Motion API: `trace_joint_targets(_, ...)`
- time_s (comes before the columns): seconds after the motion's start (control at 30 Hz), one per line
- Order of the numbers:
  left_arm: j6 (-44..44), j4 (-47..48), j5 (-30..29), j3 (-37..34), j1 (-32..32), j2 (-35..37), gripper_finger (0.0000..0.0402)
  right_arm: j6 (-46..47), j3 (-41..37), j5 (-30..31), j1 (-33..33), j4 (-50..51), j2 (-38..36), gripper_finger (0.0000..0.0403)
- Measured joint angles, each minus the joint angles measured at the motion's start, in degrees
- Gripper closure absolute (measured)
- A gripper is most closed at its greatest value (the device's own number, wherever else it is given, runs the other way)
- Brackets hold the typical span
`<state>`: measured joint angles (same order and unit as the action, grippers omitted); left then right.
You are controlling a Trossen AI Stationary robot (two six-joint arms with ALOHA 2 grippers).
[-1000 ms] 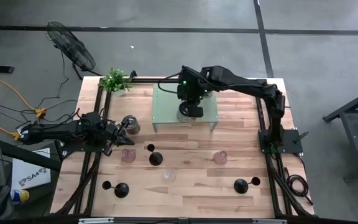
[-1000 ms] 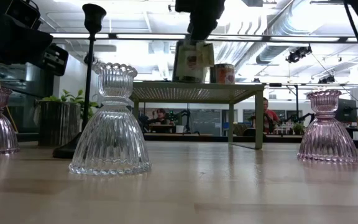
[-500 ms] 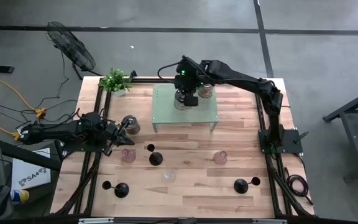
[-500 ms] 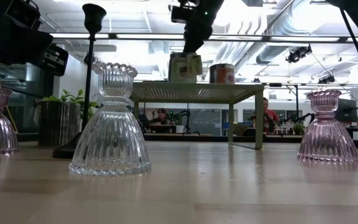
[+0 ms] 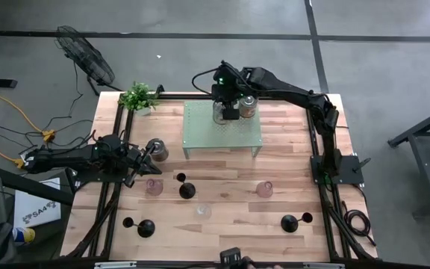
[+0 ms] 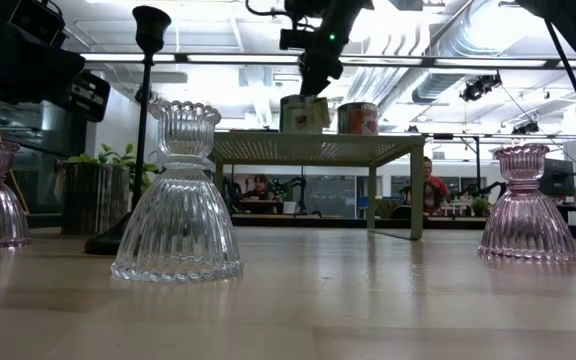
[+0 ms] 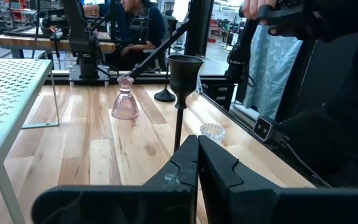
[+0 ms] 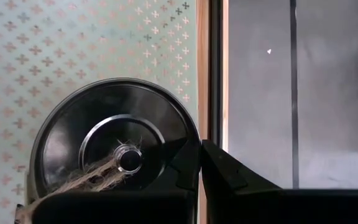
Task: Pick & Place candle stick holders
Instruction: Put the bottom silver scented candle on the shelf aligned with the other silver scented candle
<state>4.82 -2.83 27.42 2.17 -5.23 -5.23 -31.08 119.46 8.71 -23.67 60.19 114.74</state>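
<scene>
Three black candle stick holders stand upright on their domed bases on the wooden table: one at mid-left (image 5: 187, 190), one at the near left (image 5: 146, 228), one at the near right (image 5: 289, 222). No gripper touches them. My right gripper (image 5: 226, 110) is over the green perforated shelf (image 5: 200, 134) at the back, shut on a round tin (image 8: 104, 137) with a black top. My left gripper (image 5: 144, 157) is shut and empty at the table's left. Its wrist view shows one holder's cup and stem (image 7: 182, 68) ahead. My right gripper holds the tin at its rim (image 8: 190, 127), on the side nearest the shelf's edge. One finger lies over the black top and the other outside the wall. The fingers come from above, pointing down. The tin (image 6: 303, 115) stands upright on the shelf top.
A second can (image 5: 248, 107) stands on the shelf right of the tin. Two pink glass holders (image 5: 154, 186) (image 5: 264, 190) and a clear one (image 5: 203, 211) stand among the black ones. A grey jar (image 5: 156, 149) is by my left gripper, and a plant (image 5: 138, 96) is at the far left.
My right gripper has gone toward the table's far edge over the shelf, taking the tin with it. The tin hung tilted half a second ago and now stands upright beside the other can.
</scene>
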Motion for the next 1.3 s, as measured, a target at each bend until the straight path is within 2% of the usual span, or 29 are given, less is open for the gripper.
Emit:
trace_joint_targets(0.47, 0.0, 0.0, 0.0, 0.0, -0.02, 0.0, 0.0402, -2.2, 0.0, 0.17, -3.76, 0.02, -0.07, 0.0399)
trace_joint_targets(1.3, -0.01, 0.0, 0.0, 0.0, -0.02, 0.0, 0.0402, -2.64, -0.02, -0.15, -3.72, 2.09, -0.22, 0.0399)
